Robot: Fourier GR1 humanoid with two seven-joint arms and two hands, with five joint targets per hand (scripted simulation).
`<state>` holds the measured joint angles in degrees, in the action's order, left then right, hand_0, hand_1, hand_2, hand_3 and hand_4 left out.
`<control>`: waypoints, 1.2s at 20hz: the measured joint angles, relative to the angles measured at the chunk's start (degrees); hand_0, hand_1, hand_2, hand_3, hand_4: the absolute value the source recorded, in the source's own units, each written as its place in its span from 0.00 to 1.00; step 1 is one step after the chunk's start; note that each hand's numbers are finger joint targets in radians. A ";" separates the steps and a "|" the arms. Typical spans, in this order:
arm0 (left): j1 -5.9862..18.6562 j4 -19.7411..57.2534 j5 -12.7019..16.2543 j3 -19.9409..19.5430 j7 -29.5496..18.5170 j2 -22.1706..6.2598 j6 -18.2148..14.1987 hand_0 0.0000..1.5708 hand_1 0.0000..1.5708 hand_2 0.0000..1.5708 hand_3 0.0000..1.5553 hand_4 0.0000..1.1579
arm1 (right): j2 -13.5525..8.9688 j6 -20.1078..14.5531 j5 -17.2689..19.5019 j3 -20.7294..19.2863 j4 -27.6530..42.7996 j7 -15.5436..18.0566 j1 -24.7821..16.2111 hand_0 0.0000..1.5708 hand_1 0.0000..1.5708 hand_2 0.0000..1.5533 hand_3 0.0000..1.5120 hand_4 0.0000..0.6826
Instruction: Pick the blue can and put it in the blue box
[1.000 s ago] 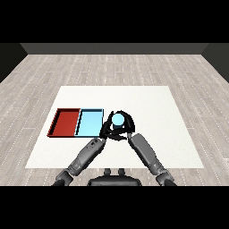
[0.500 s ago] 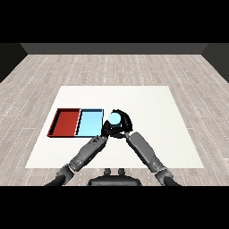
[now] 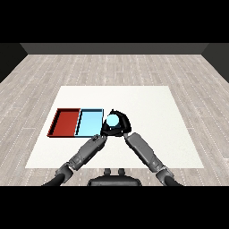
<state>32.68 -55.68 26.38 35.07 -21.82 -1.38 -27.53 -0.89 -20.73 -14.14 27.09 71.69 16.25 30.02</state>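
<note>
The blue can (image 3: 112, 120) stands out by its pale blue top, just right of the light blue tray (image 3: 88, 122). My right hand (image 3: 125, 124) is curled round the can from its far and right sides, at the tray's right edge. I cannot tell whether the can is lifted or resting on the table. My left hand (image 3: 104, 132) lies close under the can on its near left side, partly merged with the right hand, at the tray's near right corner.
A red tray (image 3: 66, 121) lies directly left of the light blue tray, sharing a wall with it. Both trays hold nothing. The white table (image 3: 152, 105) spreads far and right of the hands, with grey plank floor around it.
My right hand has carried the blue can a little to the left, closer to the light blue tray. The left hand has stayed close beside it.
</note>
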 measured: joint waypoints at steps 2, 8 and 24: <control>-0.72 -0.83 1.42 1.07 -0.03 -0.13 -2.00 1.00 1.00 1.00 0.97 1.00 | -0.18 -0.53 0.11 0.64 0.81 -0.09 -0.50 0.92 0.92 0.94 0.91 0.76; 1.55 0.79 2.54 1.97 0.99 -0.24 -7.05 1.00 1.00 0.99 0.94 0.98 | -0.44 -0.38 -1.49 0.09 -0.89 -0.30 1.76 0.90 0.90 0.94 0.91 0.78; 0.05 0.95 -2.83 -0.08 1.82 0.80 -9.11 1.00 1.00 0.99 0.94 0.98 | 0.39 -0.75 2.68 -0.26 0.66 -2.70 0.25 0.00 0.00 0.00 0.00 0.00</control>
<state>32.73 -54.73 23.54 34.99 -20.00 -0.59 -36.64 -0.50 -21.48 -11.46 26.83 72.36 13.56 30.27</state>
